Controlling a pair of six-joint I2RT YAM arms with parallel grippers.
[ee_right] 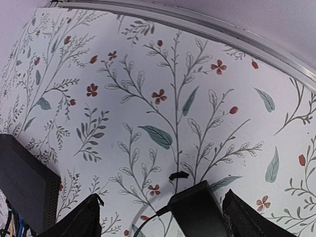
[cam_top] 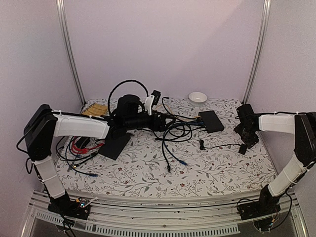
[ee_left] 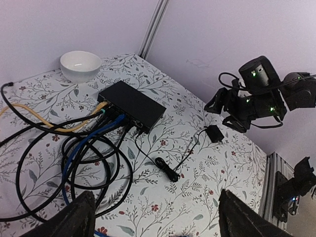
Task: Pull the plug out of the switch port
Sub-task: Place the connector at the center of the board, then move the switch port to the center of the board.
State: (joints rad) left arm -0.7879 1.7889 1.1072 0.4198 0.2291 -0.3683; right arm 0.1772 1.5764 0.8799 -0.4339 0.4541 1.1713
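Arm bases: bolted to the metal rail (cam_top: 163,215) at the near edge. The left arm (cam_top: 79,126) stretches in toward the middle and the right arm (cam_top: 276,123) bends in from the right.
Worktop (cam_top: 148,173): covered by a cloth printed with leaves and small red flowers.
Black slab (cam_top: 114,146): thin and flat, near left, under the left arm, with red cables (cam_top: 79,145) just to its left.
Left claw (ee_left: 158,222): wide, with nothing between its fingers (ee_left: 74,217). It is raised over the cable tangle and faces the switch.
Cable tangle (cam_top: 173,131): black and blue loops in the middle of the worktop, running right to the switch.
Right claw (ee_right: 162,197): wide and holding nothing, low over the right side of the worktop.
Adapter (ee_right: 195,212): small black block lying on the cloth between the right claw's fingers. A gap shows on one side; contact on the other is unclear.
Thin lead (ee_left: 168,170): black, tied in a small bundle, between the adapter and the switch.
Switch (cam_top: 211,121): flat matte black box lying flat, far right of the middle, between the tangle and the right claw. Its socket edge faces left, where yellow, blue and black cables meet it.
Bowl (cam_top: 198,98): white, beyond the switch by the far wall, with only its plain white inside showing.
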